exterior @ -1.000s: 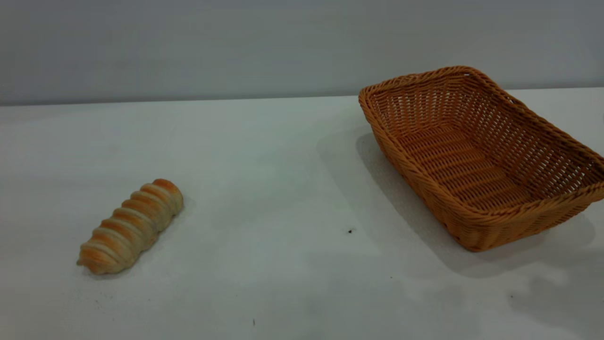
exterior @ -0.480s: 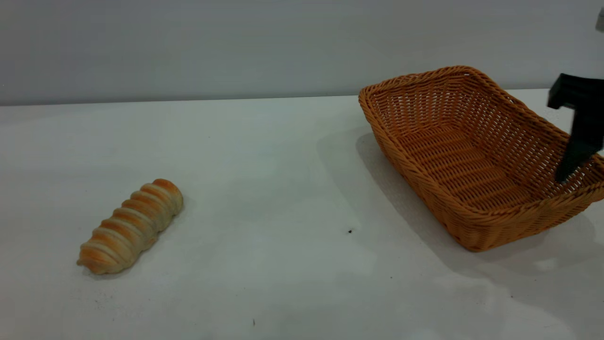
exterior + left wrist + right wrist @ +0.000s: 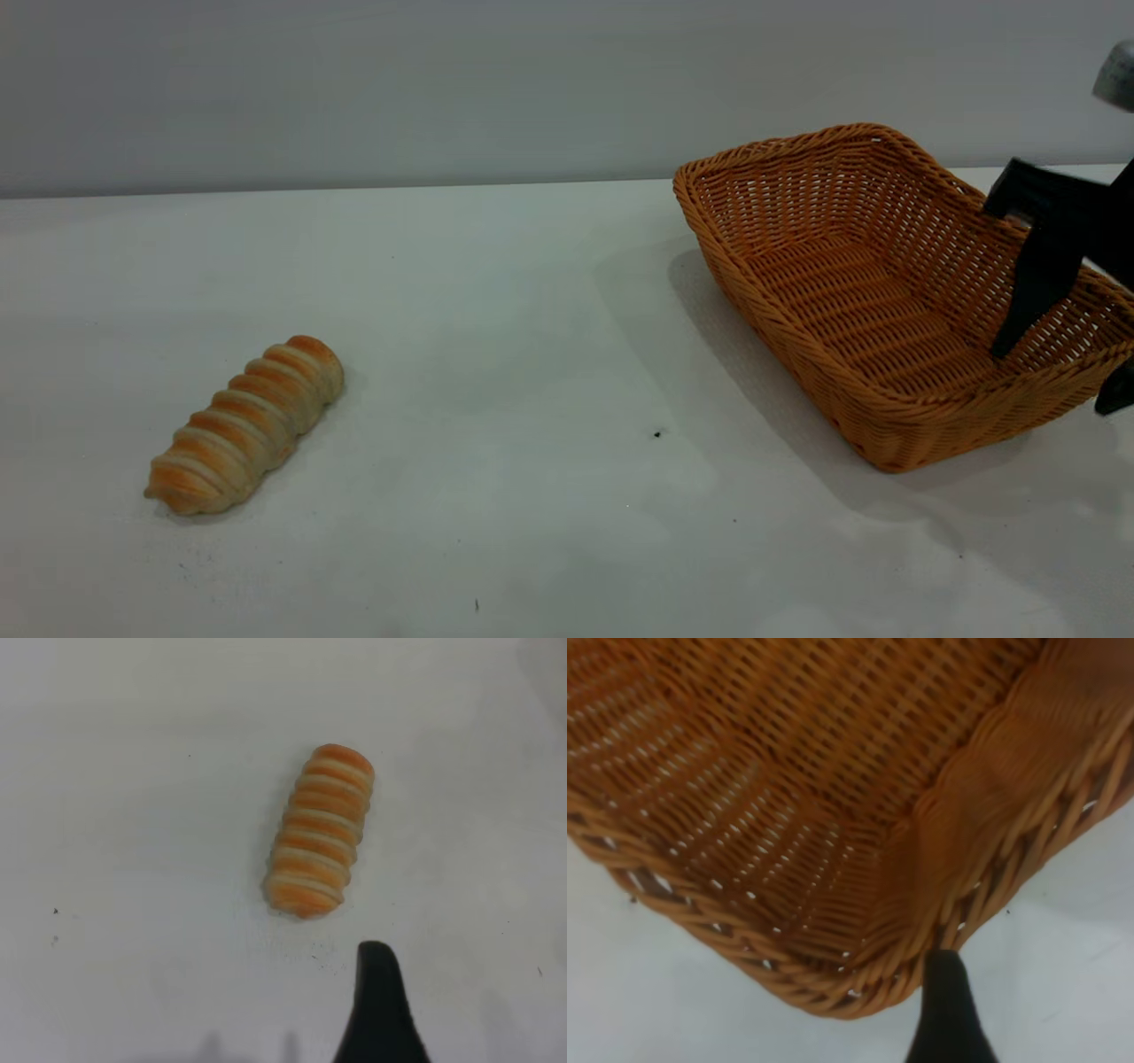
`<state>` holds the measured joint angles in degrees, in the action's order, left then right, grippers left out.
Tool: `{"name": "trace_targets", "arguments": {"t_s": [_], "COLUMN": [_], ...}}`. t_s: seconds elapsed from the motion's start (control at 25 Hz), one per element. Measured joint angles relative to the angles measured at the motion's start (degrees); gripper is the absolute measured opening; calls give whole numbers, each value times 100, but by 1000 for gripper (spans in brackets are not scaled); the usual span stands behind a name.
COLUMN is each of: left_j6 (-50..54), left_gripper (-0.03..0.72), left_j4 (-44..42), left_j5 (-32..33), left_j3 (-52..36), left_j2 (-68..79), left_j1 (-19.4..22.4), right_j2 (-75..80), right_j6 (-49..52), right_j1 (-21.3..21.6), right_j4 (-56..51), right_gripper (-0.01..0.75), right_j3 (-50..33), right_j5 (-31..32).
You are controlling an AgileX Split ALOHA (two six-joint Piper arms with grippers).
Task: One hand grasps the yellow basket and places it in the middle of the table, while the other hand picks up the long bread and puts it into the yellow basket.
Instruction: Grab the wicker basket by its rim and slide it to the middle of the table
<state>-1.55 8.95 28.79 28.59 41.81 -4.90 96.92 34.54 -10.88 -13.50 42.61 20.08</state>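
Observation:
The yellow basket (image 3: pixel 886 292) stands at the right of the table (image 3: pixel 496 354), empty. My right gripper (image 3: pixel 1054 381) reaches in from the right edge, open and astride the basket's near-right wall. One finger (image 3: pixel 1032 283) hangs inside the basket and the other (image 3: pixel 1118 390) outside it. In the right wrist view one black finger (image 3: pixel 948 1010) sits just outside the rim at the basket's corner (image 3: pixel 859 983). The long bread (image 3: pixel 246 424) lies at the front left. In the left wrist view one finger (image 3: pixel 378 1005) of my left gripper hovers short of the bread (image 3: pixel 321 828), apart from it.
A grey wall (image 3: pixel 443 89) runs behind the table's far edge. White tabletop with a few dark specks (image 3: pixel 657 433) lies between bread and basket.
My right gripper has come in from the right and moved left and down over the basket's wall. The basket and the bread have not moved.

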Motion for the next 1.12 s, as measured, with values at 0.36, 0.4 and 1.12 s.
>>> {"name": "trace_targets", "arguments": {"t_s": [0.36, 0.4, 1.12], "left_j6": [0, 0, -23], "left_gripper": [575, 575, 575], "left_j4": [0, 0, 0], "left_j5": [-22, -22, -40], "left_j3": [0, 0, 0], "left_j2": [0, 0, 0], "left_j1": [0, 0, 0], "right_j2": [612, 695, 1224], "right_j6": [-156, -219, -1771], "right_j1": [0, 4, 55], "right_j4": [-373, -487, -824], "right_gripper": [499, 463, 49], "right_j3": [53, 70, 1156], "right_j5": [-488, -528, 161]}}
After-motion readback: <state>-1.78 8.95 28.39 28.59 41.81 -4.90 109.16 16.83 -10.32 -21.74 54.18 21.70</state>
